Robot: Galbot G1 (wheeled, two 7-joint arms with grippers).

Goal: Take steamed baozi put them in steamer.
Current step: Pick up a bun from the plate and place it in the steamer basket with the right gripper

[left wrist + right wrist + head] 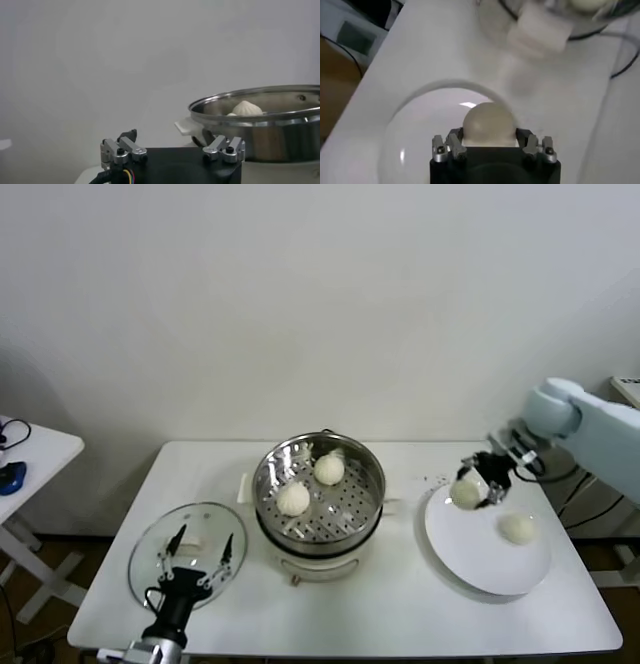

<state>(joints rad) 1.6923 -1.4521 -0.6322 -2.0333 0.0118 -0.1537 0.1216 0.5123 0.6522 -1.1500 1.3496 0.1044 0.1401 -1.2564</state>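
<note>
Above the round white plate (480, 569) near the desk's right edge, right gripper (475, 487) jaws are clamping a cream-white round baozi (465, 493); carry level, release low inside the shiny steel steamer (362, 506). Left gripper (200, 556) is idling, jaws open.

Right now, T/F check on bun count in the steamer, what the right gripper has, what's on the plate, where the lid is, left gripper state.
1. Two baozi sit in the steamer: one nearer the robot, one farther back. True.
2. The right gripper is empty. False: it is shut on a baozi, held above the plate's edge nearest the steamer.
3. One baozi lies on the white plate. True.
4. The glass lid covers the steamer. False: it lies on the table, left of the steamer.
5. The left gripper is shut on the lid. False: it is open, over the lid.
</note>
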